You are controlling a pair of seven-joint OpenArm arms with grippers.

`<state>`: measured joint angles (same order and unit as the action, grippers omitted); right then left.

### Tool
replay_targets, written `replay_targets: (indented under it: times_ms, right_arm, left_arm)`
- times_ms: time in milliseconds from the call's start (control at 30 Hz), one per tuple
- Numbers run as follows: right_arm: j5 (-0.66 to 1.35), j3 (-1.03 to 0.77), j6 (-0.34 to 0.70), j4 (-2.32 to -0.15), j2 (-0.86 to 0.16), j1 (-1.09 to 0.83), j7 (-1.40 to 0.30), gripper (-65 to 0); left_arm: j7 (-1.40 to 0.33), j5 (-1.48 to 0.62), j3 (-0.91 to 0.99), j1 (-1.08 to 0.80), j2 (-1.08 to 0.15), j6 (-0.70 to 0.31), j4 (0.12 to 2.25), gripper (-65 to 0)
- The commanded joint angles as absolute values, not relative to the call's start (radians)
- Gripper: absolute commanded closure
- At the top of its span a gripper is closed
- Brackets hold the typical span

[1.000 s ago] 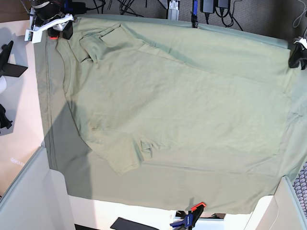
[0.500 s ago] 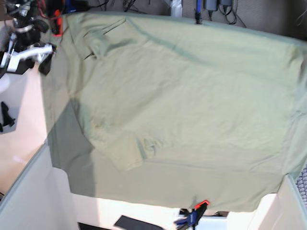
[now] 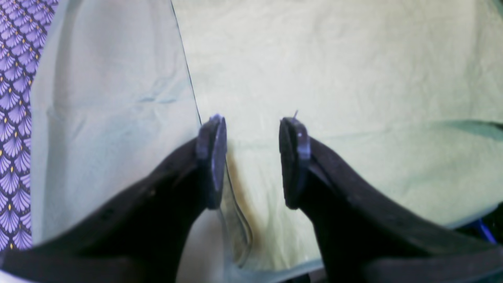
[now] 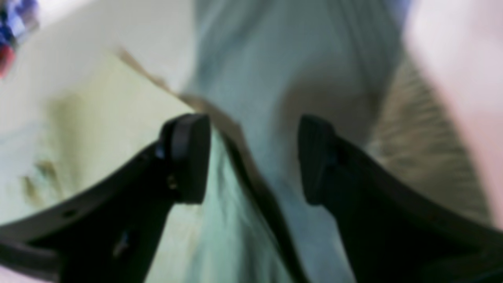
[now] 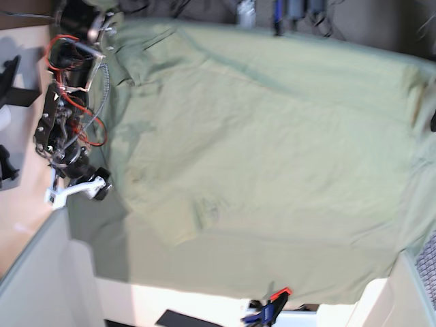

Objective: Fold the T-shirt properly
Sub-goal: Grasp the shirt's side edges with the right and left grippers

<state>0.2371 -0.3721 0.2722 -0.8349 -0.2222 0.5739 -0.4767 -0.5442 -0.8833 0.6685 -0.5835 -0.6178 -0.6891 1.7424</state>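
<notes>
No text, label, brand, number or sign can be read in any view. The T-shirt (image 5: 259, 136) shows plain cloth only, and the right wrist view is too blurred for any marking to be made out.

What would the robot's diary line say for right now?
shirt: spread flat, not folded | left gripper: open, over shirt edge, empty | right gripper: open, empty, near shirt's side
</notes>
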Motion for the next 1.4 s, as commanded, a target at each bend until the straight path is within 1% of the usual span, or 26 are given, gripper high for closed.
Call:
replay_targets:
  times_ms: [0, 67, 100, 200, 300, 367, 500, 533, 600, 633, 667, 700, 800, 833, 1000, 1200, 1367]
  right_arm:
    - [0.239, -0.352, 0.258, -0.78, -0.234, 0.637, -0.434, -36.2]
    - [0.239, -0.331, 0.247, -0.648, -0.234, 0.689, -0.392, -38.9]
    - [0.239, -0.331, 0.249, -0.603, -0.231, 0.709, -0.392, -39.1]
    - [0.239, -0.331, 0.292, -0.554, -0.215, 0.728, -0.393, -39.1]
    - [0.238, -0.331, 0.297, -0.56, -0.184, 0.728, -0.397, -39.0]
    - [0.238, -0.33, 0.319, -0.575, -0.162, 0.728, -0.403, -39.0]
    - [0.21, -0.322, 0.322, -0.61, -0.12, 0.728, -0.42, -39.0]
    - [0.198, -0.316, 0.322, -0.616, -0.115, 0.728, -0.423, -38.9]
    - [0.189, -0.299, 0.322, -0.618, -0.114, 0.727, -0.424, -38.5]
    - [0.19, -0.29, 0.321, -0.619, -0.116, 0.724, -0.424, -36.2]
    - [0.186, -0.284, 0.321, -0.62, -0.117, 0.722, -0.423, -31.4]
    - [0.174, -0.283, 0.321, -0.62, -0.118, 0.722, -0.423, -24.6]
    - [0.152, -0.283, 0.321, -0.621, -0.12, 0.717, -0.414, -1.3]
    - [0.149, -0.283, 0.321, -0.621, -0.121, 0.717, -0.414, 0.0]
    - [0.126, -0.283, 0.322, -0.623, -0.121, 0.717, -0.416, 0.0]
    - [0.131, -0.283, 0.322, -0.623, -0.121, 0.711, -0.423, 0.0]
    - [0.131, -0.283, 0.321, -0.623, -0.121, 0.69, -0.415, 0.0]
  left_arm:
    - [-0.52, -0.903, 0.68, -0.582, -0.639, -0.698, 1.755, -29.3]
    - [-0.52, -0.909, 0.68, -0.582, -0.643, -0.698, 1.755, -34.7]
    - [-0.52, -0.909, 0.68, -0.582, -0.643, -0.698, 1.755, -36.0]
    - [-0.519, -0.909, 0.68, -0.582, -0.643, -0.698, 1.755, -36.1]
    - [-0.519, -0.909, 0.68, -0.582, -0.643, -0.698, 1.755, -36.1]
    - [-0.519, -0.908, 0.68, -0.581, -0.643, -0.698, 1.755, -36.1]
    - [-0.511, -0.898, 0.68, -0.549, -0.646, -0.698, 1.755, -36.1]
    - [-0.506, -0.887, 0.68, -0.532, -0.648, -0.694, 1.755, -36.1]
    - [-0.497, -0.854, 0.68, -0.499, -0.649, -0.652, 1.754, -36.1]
    - [-0.498, -0.848, 0.68, -0.485, -0.652, -0.63, 1.754, -36.1]
    - [-0.498, -0.847, 0.678, -0.473, -0.654, -0.619, 1.753, -36.1]
    - [-0.498, -0.847, 0.675, -0.461, -0.658, -0.616, 1.752, -36.1]
    - [-0.497, -0.843, 0.653, -0.424, -0.67, -0.617, 1.742, -36.0]
    - [-0.496, -0.833, 0.636, -0.406, -0.674, -0.617, 1.731, -36.0]
    - [-0.439, -0.743, 0.473, -0.252, -0.701, -0.613, 1.576, -35.9]
    - [-0.408, -0.69, 0.249, 0.06, -0.709, -0.613, 1.296, -35.9]
    - [-0.316, -0.63, 0.06, 0.293, -0.704, -0.602, 1.036, -35.9]
